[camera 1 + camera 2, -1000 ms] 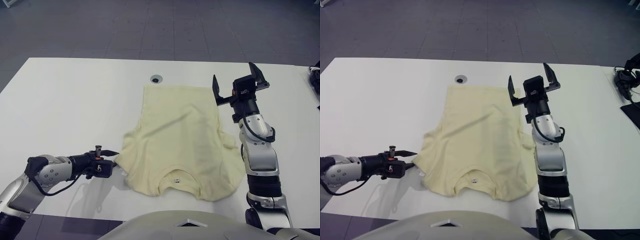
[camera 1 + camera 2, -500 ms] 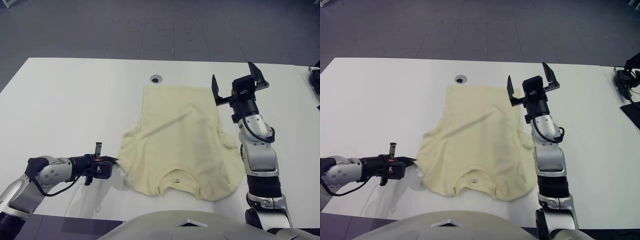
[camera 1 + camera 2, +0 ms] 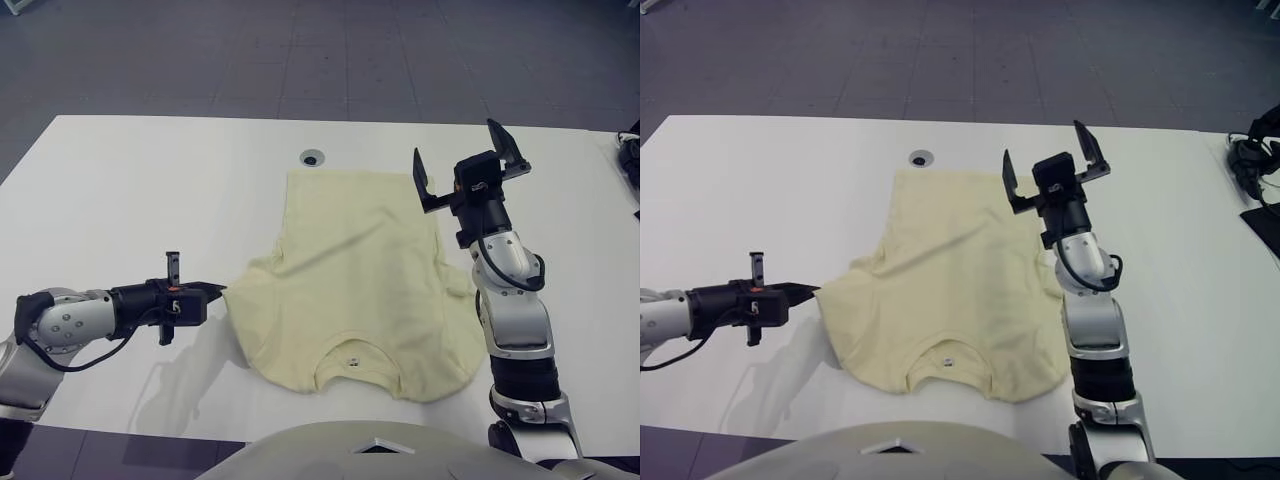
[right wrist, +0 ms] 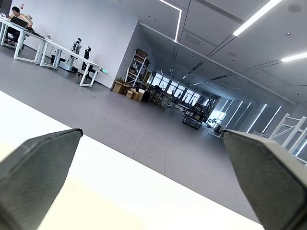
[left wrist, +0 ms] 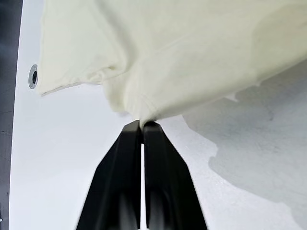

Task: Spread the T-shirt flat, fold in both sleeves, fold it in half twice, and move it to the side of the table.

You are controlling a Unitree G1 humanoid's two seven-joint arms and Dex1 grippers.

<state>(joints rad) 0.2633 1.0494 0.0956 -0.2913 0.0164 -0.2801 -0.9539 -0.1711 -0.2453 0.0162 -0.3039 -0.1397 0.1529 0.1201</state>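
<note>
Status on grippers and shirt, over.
Left gripper shut on T-shirt edge. Right gripper open, raised near its far corner. T-shirt wrinkled, not flat. Grommet hole beyond hem, apart.

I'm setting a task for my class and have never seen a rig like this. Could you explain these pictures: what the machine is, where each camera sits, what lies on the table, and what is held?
This is a humanoid robot with two arms, each ending in a two-fingered gripper. Two pictures come from the stereo camera in its head, looking down over a white table; both show the same scene. The other two come from a camera on each wrist.

On the table lies a pale yellow T-shirt, wrinkled, with its collar towards the robot. The left gripper is low by the table, shut on the shirt's edge on the robot's left. The right gripper is raised over the shirt's far right corner, open and holding nothing, so its wrist camera looks out across the room.
</note>
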